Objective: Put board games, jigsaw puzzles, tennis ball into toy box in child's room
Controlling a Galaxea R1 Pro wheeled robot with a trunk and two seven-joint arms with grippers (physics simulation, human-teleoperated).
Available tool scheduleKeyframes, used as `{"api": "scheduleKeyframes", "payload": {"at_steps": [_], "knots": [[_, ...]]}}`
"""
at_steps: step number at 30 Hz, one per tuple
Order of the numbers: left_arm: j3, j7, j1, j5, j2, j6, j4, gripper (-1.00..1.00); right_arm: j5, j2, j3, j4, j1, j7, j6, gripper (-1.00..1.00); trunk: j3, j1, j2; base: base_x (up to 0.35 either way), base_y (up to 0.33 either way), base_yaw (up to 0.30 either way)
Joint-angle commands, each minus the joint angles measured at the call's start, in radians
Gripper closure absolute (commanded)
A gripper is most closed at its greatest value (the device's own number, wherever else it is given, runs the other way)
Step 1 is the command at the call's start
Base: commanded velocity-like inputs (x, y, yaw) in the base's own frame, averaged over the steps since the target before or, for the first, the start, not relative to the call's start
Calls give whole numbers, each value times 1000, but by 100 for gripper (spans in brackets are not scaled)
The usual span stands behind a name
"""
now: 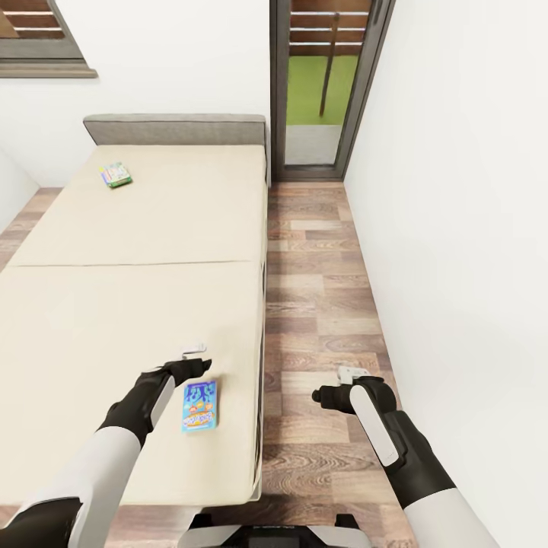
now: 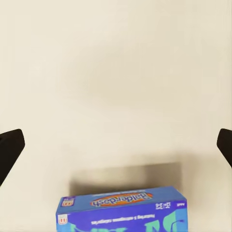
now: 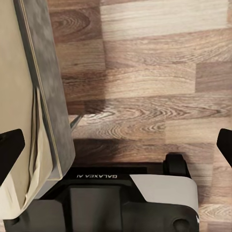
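Note:
A small blue board game [image 1: 199, 406] lies flat on the beige bed [image 1: 137, 228], near its front right edge. My left gripper [image 1: 198, 365] hovers open just beyond that box's far end; in the left wrist view the blue board game [image 2: 123, 211] sits close below the widely spread fingertips [image 2: 9, 147]. A green-edged board game [image 1: 116, 174] rests far back on the bed near the grey headboard. My right gripper [image 1: 326, 396] hangs open over the wood floor beside the bed, holding nothing. The table, toy box, jigsaw puzzles and tennis ball are out of view.
A strip of plank floor [image 1: 320, 289] runs between the bed and the white right wall to a glass door [image 1: 323, 84] at the back. The right wrist view looks down on the bed's grey frame edge [image 3: 46, 92] and my own base [image 3: 121, 198].

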Motion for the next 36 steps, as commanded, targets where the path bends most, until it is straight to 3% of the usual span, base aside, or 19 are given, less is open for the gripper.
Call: {"api": "scheduleKeyframes", "payload": {"at_steps": [1, 36], "knots": [[4, -6, 0, 0, -1, 6, -1, -100, -10, 0, 1, -1, -1, -10, 2, -100, -2, 0, -1, 0, 0, 0], [3, -11, 0, -4, -4, 4, 1, -100, -11, 0, 1, 0, -1, -10, 1, -100, -58, 0, -1, 0, 0, 0]]}}
